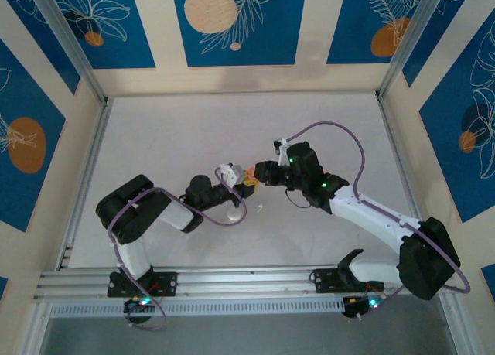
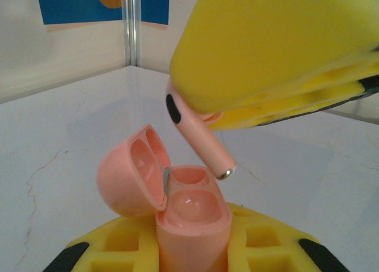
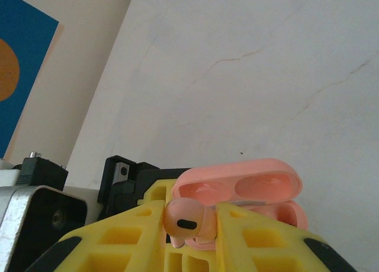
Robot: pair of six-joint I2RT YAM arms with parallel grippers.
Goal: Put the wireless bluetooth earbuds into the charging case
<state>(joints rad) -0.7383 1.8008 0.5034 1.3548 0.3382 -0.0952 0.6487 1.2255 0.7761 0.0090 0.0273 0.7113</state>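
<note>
At lower centre of the left wrist view, the left end effector (image 2: 192,257) is pressed onto the pink charging case (image 2: 190,221), which stands upright with its lid (image 2: 127,177) swung open to the left. Just above and to the right, the pink earbud (image 2: 198,143) hangs stem-down over the open case without touching it, pinched by the right end effector (image 3: 189,242). The stem is tilted and its tip sits near the case's right rim. Pushed down like this, it could catch that rim, twist in the grip and drop to the tabletop (image 1: 193,138), or lever the case askew.
</note>
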